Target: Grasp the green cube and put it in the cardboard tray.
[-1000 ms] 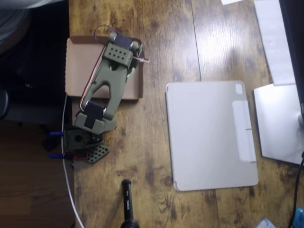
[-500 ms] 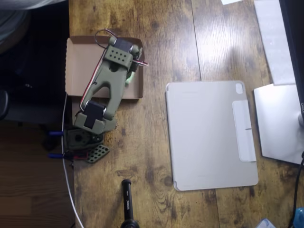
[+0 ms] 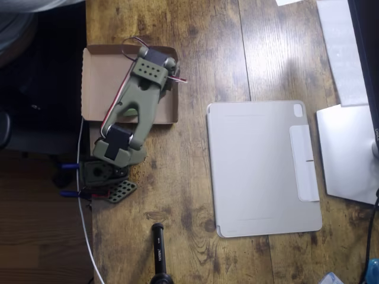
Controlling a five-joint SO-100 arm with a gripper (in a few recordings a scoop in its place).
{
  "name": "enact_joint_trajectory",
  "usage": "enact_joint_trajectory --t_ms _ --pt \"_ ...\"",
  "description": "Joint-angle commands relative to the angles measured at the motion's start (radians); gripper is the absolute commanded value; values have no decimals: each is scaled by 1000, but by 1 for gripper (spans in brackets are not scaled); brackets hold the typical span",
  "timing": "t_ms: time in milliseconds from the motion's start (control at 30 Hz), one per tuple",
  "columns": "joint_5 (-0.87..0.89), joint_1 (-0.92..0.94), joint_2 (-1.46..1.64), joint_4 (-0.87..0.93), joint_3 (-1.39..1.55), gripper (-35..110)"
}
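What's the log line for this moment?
arm: folded over cardboard tray | green cube: hidden | fingers: hidden under wrist, state unclear | tablet cover: on table, right of tray

A grey tablet cover (image 3: 263, 168) lies flat on the wooden table (image 3: 195, 47), right of centre. A white device (image 3: 349, 154) sits just beside its right edge. A black cylindrical object (image 3: 158, 251) stands at the bottom edge.
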Motion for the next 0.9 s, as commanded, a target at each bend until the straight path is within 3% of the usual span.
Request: enact_joint_trajectory --t_ms 0,233,367,500,867 --pt "-31 133 2 6 -46 30" --pt "20 586 -61 103 -196 29" --pt "115 761 -127 195 -275 18" --pt "150 807 -213 250 -279 4" --pt "144 830 -262 252 -132 0"
